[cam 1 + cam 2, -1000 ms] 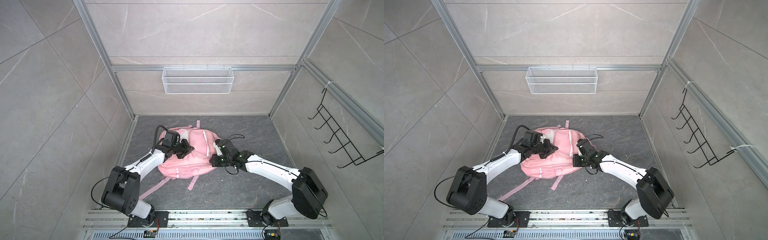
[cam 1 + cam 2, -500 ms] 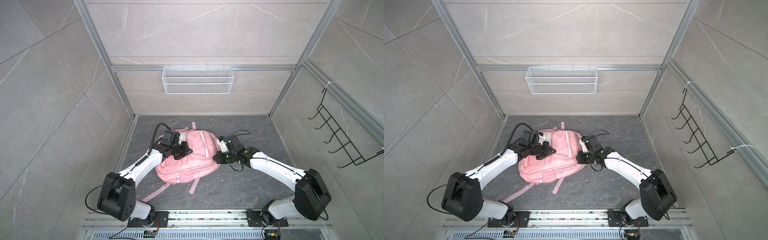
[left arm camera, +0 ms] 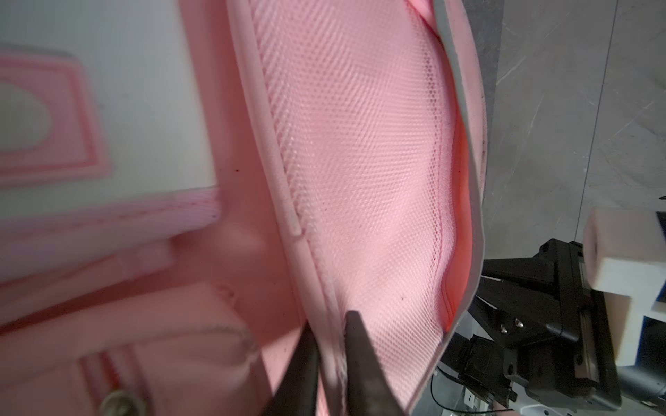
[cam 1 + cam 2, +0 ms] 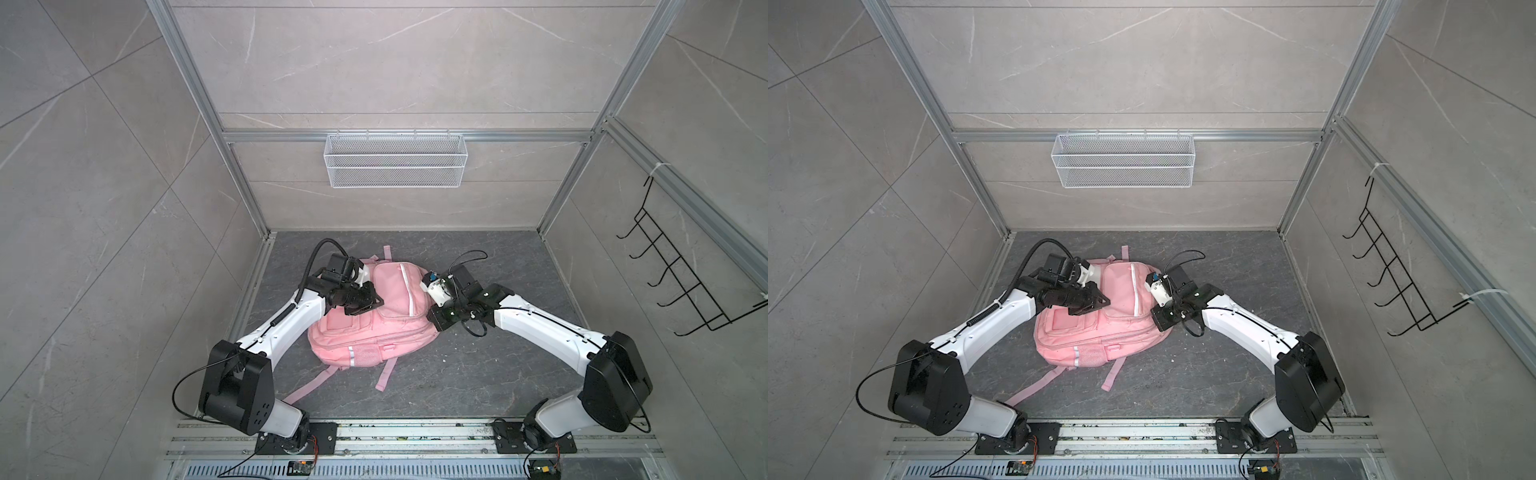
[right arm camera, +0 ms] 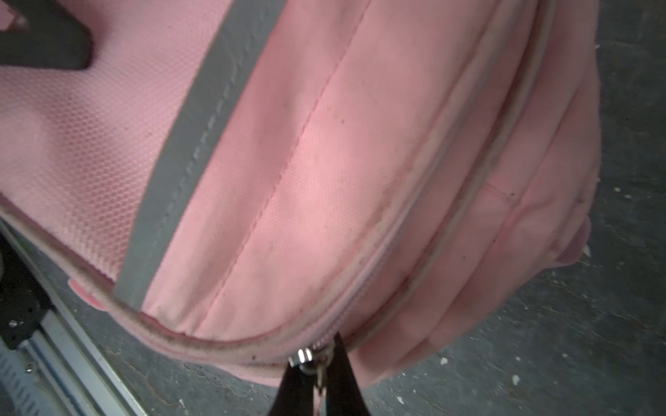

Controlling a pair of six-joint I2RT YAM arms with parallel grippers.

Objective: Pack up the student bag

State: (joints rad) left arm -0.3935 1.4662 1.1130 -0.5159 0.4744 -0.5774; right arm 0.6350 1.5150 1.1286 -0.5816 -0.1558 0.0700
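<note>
The student bag (image 4: 374, 324) lies slumped on the floor (image 4: 457, 374) between both jaws; seemingly soft, light, saggy, best taken by seams or hardware; right gripper (image 5: 315, 354) clenched on the zip pull (image 5: 309, 360); left gripper (image 3: 329, 324) straddles a piped seam (image 3: 317, 288), grip unclear.

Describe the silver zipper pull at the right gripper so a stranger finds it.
Find the large soft pink fabric backpack on the dark grey floor. On its side zipper, the small silver metal zipper pull hangs pinched in the right gripper, shiny against pink cloth.
</note>
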